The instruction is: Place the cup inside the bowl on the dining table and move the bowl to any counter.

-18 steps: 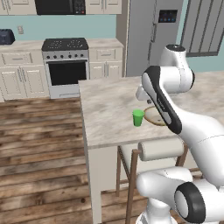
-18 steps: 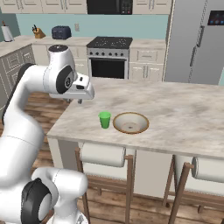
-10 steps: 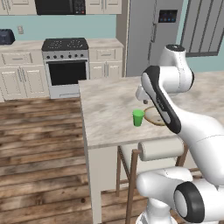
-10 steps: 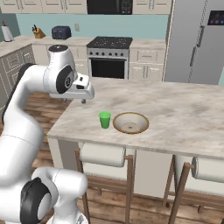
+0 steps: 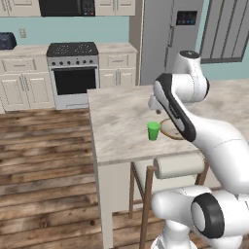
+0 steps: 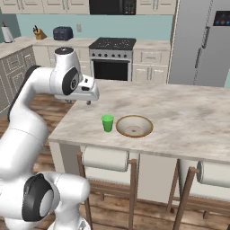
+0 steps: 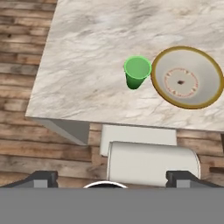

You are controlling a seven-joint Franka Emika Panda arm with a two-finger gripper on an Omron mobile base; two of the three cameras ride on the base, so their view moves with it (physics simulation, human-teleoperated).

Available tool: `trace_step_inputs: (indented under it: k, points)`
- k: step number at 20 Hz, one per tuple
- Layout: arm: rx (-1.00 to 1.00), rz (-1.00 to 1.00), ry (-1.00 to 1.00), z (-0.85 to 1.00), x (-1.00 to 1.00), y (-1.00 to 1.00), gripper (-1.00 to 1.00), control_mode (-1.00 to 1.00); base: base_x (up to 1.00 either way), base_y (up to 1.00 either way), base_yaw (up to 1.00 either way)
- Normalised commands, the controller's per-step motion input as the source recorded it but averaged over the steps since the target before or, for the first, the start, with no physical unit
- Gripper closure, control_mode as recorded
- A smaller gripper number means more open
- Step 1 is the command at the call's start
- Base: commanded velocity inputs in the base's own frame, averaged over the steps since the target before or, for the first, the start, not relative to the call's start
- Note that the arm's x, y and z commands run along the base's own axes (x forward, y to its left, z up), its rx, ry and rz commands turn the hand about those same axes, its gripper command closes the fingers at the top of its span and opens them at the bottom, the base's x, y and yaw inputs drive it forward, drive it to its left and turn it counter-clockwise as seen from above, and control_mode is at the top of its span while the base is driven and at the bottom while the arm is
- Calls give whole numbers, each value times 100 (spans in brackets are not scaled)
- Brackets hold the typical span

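Observation:
The green cup (image 5: 153, 131) (image 6: 107, 123) (image 7: 137, 72) stands upright on the dining table (image 5: 116, 121) (image 6: 188, 112) (image 7: 87, 57), close to its near edge. Right beside it, a small gap apart, sits the wide tan-rimmed bowl (image 6: 134, 126) (image 7: 187, 77) with nothing in it; in the left base view the arm covers part of the bowl (image 5: 170, 127). My gripper (image 6: 79, 102) (image 5: 155, 110) (image 7: 111, 177) hangs above the table's near corner, higher than the cup and off to its side. Its jaws are open wide with nothing between them.
Padded stools (image 6: 106, 158) (image 7: 151, 162) (image 5: 179, 165) are tucked under the table's near edge. Beyond the table stand a stove (image 6: 112, 58) with cream counters, a toaster (image 6: 63, 33) and a steel fridge (image 6: 197, 40). Wood floor (image 5: 44, 160) lies open beside the table.
The jaws have spread wider. The arm has shifted slightly; cup and bowl stay where they were.

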Motion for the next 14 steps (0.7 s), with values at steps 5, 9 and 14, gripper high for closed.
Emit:
trace_step_inputs:
  k: [5,9,14]
  points:
    - [0,0,0,-12,21,0,-100,-100,0,0,0]
    - [0,0,0,-25,14,0,-100,-100,0,0,0]
    - [0,0,0,-28,9,0,-100,-100,0,0,0]
